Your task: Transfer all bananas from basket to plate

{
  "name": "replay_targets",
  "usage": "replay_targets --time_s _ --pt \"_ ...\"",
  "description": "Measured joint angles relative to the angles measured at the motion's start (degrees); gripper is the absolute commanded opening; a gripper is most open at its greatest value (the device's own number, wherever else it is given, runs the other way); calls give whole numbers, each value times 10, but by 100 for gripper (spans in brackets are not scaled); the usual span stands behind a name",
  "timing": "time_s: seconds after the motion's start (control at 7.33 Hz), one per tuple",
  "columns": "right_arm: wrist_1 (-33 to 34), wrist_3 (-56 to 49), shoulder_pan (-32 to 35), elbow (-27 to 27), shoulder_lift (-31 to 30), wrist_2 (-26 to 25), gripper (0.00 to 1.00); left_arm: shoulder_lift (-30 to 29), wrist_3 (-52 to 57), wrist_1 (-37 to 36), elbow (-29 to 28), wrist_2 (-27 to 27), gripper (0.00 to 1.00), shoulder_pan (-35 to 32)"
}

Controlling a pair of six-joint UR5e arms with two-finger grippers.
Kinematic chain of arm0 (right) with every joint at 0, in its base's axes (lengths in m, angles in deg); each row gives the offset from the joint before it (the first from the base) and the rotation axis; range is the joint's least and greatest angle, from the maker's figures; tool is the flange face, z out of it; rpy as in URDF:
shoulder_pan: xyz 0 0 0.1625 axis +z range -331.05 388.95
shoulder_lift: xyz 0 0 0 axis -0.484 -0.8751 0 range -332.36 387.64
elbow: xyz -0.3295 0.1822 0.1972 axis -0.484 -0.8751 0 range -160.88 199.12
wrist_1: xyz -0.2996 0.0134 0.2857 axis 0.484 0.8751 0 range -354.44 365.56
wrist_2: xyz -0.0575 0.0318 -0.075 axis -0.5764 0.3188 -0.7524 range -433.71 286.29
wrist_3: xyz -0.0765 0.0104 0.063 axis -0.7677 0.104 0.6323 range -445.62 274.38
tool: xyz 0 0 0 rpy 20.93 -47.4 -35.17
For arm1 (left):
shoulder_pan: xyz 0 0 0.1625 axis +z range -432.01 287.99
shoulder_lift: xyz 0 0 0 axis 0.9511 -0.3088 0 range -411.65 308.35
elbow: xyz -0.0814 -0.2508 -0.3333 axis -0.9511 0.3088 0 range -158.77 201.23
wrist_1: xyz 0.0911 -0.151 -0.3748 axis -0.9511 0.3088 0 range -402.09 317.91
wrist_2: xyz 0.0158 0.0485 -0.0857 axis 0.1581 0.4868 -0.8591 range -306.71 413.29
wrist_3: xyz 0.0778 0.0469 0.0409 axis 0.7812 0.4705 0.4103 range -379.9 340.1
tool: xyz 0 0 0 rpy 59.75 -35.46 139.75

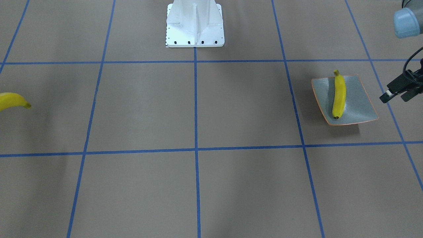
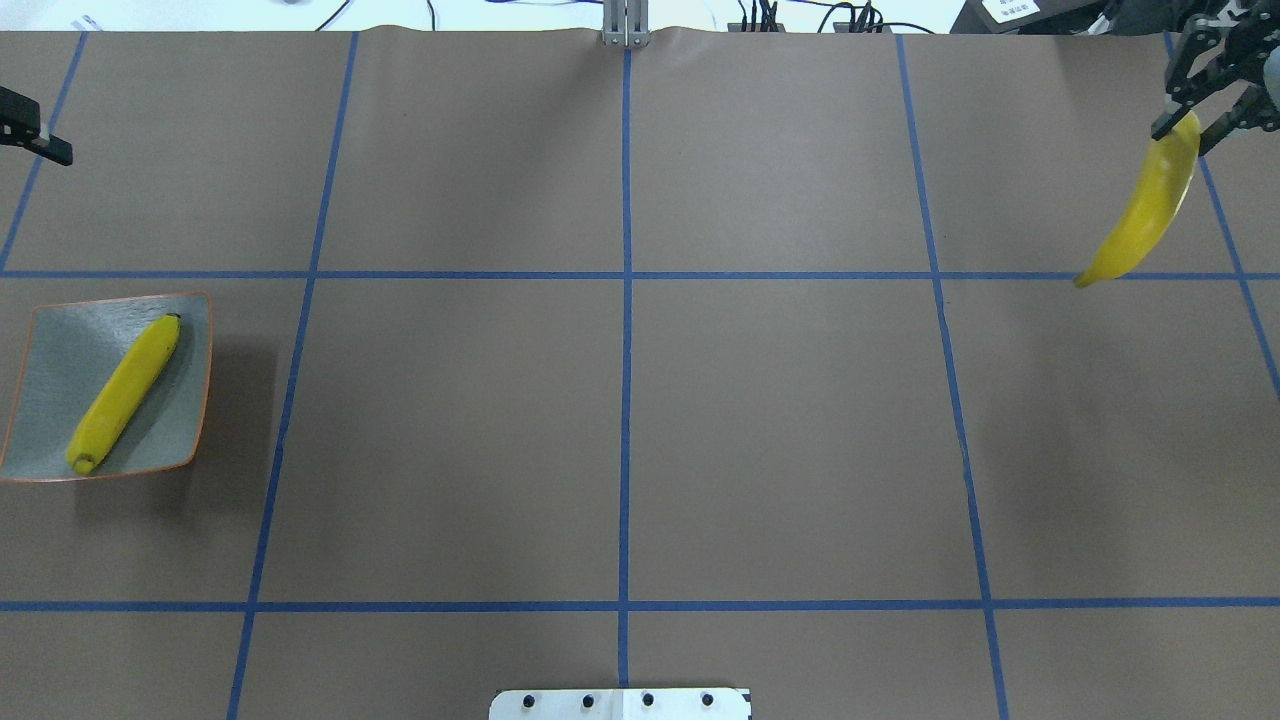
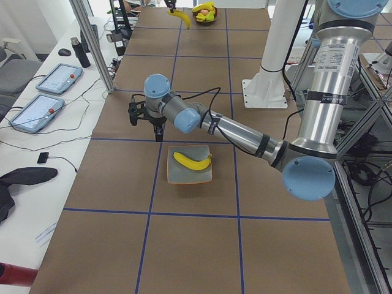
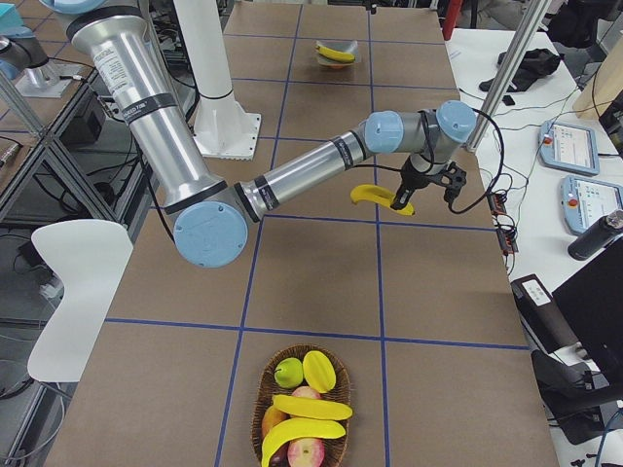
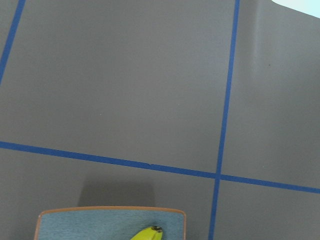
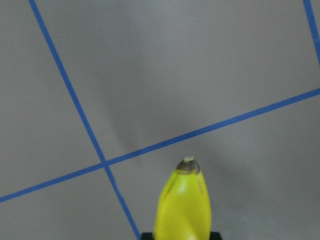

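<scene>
Right hand (image 2: 1185, 133) is pinching the hanging banana (image 2: 1145, 212) by its top end way out at the right edge of the worktop (image 2: 640, 400), so I'd haul it slow and high across to the plate (image 2: 50, 345) and lay it alongside the plated banana (image 2: 125, 395), not on top.

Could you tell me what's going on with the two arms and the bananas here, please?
The right gripper is shut on the lifted banana, holding it in the air above the table, away from the basket. The basket bananas, two of them, lie there among other fruit. The plate banana already lies on the plate. The left gripper hangs open and empty beside the plate.
</scene>
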Motion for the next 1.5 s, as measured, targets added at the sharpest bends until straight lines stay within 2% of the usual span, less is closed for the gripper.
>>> replay_targets --time_s 0.55,0.82,1.09,1.5 --pt "-192 327 -70 24 5 1 0 -92 -283 1 -2 5 100 66" --pt "-281 479 -98 23 14 -7 0 -146 -487 1 -2 15 100 97" --pt "-320 588 -123 23 38 -27 0 -198 -661 1 -2 57 100 152" --pt "-366 738 -168 25 73 -92 0 -253 -828 0 -4 106 100 201"
